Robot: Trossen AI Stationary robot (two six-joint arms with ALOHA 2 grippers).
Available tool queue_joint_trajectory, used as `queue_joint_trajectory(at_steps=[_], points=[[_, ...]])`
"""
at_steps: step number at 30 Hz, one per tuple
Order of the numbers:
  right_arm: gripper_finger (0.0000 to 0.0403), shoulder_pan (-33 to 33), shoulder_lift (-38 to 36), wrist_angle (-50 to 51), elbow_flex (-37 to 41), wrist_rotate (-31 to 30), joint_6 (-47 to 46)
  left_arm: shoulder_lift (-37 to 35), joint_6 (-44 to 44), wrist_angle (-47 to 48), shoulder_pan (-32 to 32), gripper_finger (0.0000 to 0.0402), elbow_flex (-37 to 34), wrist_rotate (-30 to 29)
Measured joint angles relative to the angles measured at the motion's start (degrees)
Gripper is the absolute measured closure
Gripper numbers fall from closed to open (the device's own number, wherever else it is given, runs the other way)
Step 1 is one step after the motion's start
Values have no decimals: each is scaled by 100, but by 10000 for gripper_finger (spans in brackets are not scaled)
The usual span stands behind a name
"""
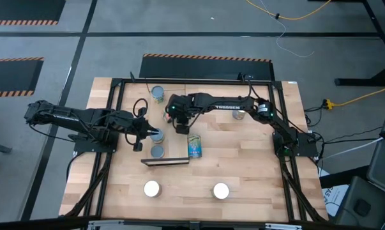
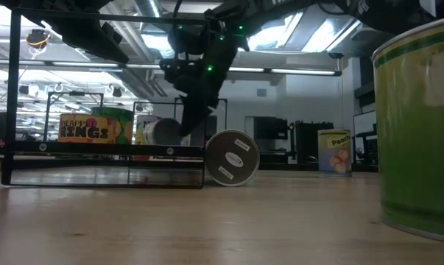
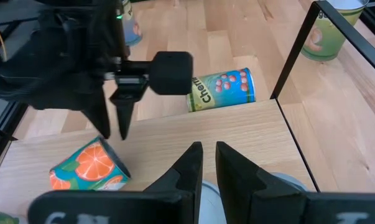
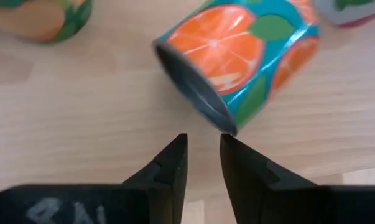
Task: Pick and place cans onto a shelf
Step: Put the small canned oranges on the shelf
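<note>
The orange-printed can [image 4: 237,56] lies tipped on its side on the shelf [image 3: 231,127], its dark rim just ahead of my right gripper [image 4: 203,158] — those fingers are only narrowly parted and hold nothing. Beyond the shelf's edge a blue-and-yellow can [image 3: 221,90] lies on its side on the table [image 1: 256,172]. My left gripper [image 3: 209,165] hovers close over a grey-topped can [image 3: 287,185], fingers almost together — whether they pinch anything I cannot tell.
</note>
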State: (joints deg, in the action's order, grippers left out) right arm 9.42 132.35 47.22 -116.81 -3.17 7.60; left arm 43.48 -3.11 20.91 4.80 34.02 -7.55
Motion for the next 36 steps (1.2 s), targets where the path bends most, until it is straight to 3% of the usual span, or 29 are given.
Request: queue_joint_trajectory(at_steps=[16, 27, 36], points=[[304, 23, 0, -247, -1, -21, -208, 1, 1, 2, -1, 363, 0, -7], [304, 40, 0, -393, -1, -23, -453, 0, 306, 469, 0, 363, 0, -844], [304, 97, 0, -448, -1, -36, -458, 2, 452, 612, -2, 363, 0, -890]])
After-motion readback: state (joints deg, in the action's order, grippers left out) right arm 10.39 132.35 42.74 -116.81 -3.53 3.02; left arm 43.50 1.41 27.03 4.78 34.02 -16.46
